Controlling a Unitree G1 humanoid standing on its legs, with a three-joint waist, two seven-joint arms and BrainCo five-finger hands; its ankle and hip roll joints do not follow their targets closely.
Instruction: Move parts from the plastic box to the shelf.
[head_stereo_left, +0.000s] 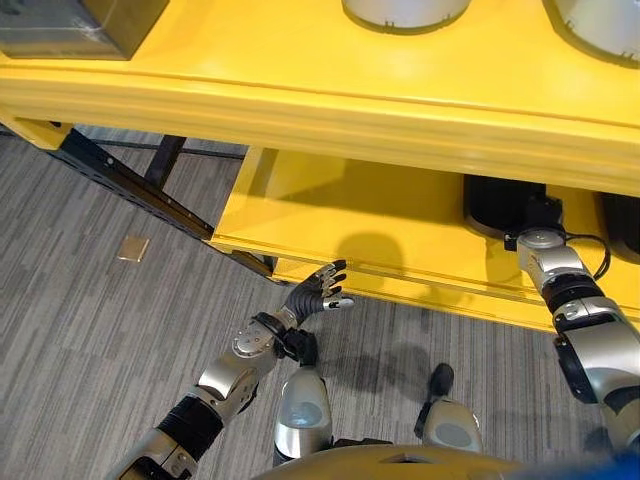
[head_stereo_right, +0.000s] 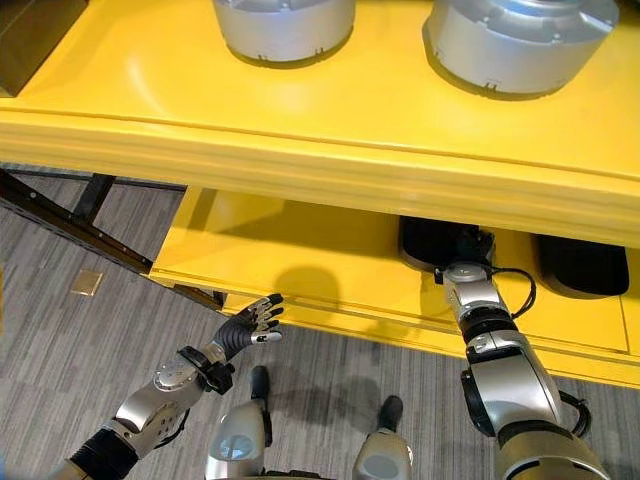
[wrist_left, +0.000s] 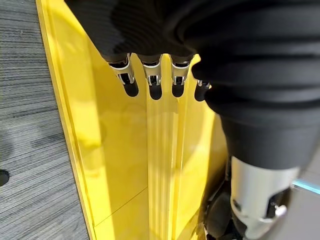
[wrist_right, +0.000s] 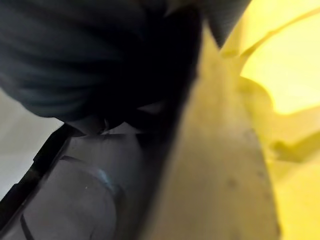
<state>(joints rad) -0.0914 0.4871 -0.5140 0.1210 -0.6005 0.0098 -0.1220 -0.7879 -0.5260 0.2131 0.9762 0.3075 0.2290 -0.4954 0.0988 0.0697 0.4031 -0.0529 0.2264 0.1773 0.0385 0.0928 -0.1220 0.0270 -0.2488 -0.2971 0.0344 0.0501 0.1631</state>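
Left hand (head_stereo_left: 318, 291) held just in front of the yellow shelf's (head_stereo_left: 330, 120) lower board, fingers (wrist_left: 155, 89) straight and loosely spread, holding nothing, dark tips pointing at the board's front edge without touching it. In the left wrist view, fingers in a row over the lower board's bare yellow surface.

Right hand (head_stereo_right: 462, 245) reached in under the shelf's upper board, wrist level with the lower board's front edge, hand buried against a dark part (head_stereo_right: 428, 240) standing on the lower board. Fingers hidden behind that part and the wrist; cannot tell whether curled or straight. Right wrist view too close and dark to settle it: dark cover against yellow shelf.

A second dark part (head_stereo_right: 583, 265) on the lower board, beside the first, further toward the robot's right and apart from it. On the shelf's upper board, two round silver-grey parts (head_stereo_right: 284, 25) side by side near the front edge, well apart from each other. Grey striped carpet (head_stereo_left: 90, 340) in front of and below the shelf.
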